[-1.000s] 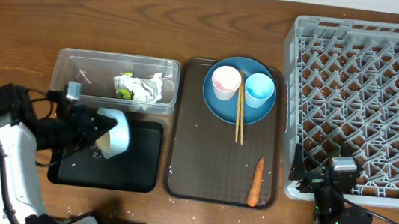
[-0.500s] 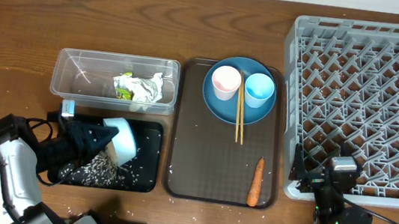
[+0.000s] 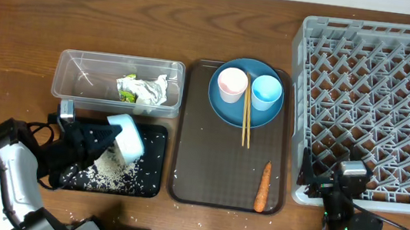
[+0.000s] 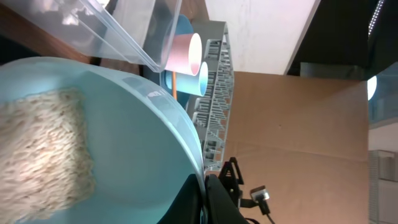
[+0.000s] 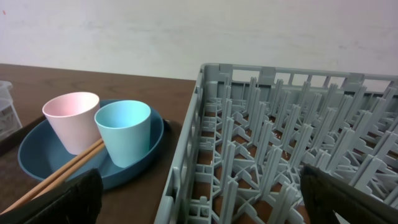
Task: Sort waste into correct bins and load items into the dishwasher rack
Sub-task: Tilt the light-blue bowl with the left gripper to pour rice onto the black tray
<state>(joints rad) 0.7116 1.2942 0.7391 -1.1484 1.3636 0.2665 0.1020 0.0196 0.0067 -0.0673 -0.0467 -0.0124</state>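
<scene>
While the left gripper (image 3: 100, 140) is clamped shut on the rim of the light-blue bowl (image 3: 126, 137), the bowl is tipped on its side over the black tray (image 3: 151, 189) at near left, mouth facing down and left. Rice (image 3: 112, 169) lies spilled in a loose pile on the tray floor under the bowl, with stray grains scattered across the tray. The left wrist view shows a clump of rice stuck to the bowl's inside wall. A few grains also sit on the table (image 3: 14, 23) by the near edge. The clear tub (image 3: 78, 77) is just beyond the black tray, touching or nearly so, and the crumpled white-and-green wrapper (image 3: 143, 89) is inside it, toward its right end. The brown serving tray (image 3: 210, 174) is in the centre, just right of both bins. The dark-blue plate (image 3: 227, 111) is on its far half and carries the pink cup (image 3: 232, 83) on the left and the light-blue cup (image 3: 266, 92) on the right, both upright and side by side. The chopsticks (image 3: 246, 124) lie between the cups, running near-far, their near ends off the plate and over the tray. The carrot (image 3: 262, 187) lies on the near right part of the serving tray, apart from the plate. The grey rack (image 3: 377, 96) fills the far right, no items in it. The right gripper (image 5: 200, 177) sits low at the rack's near left corner with fingers spread wide, holding nothing.
</scene>
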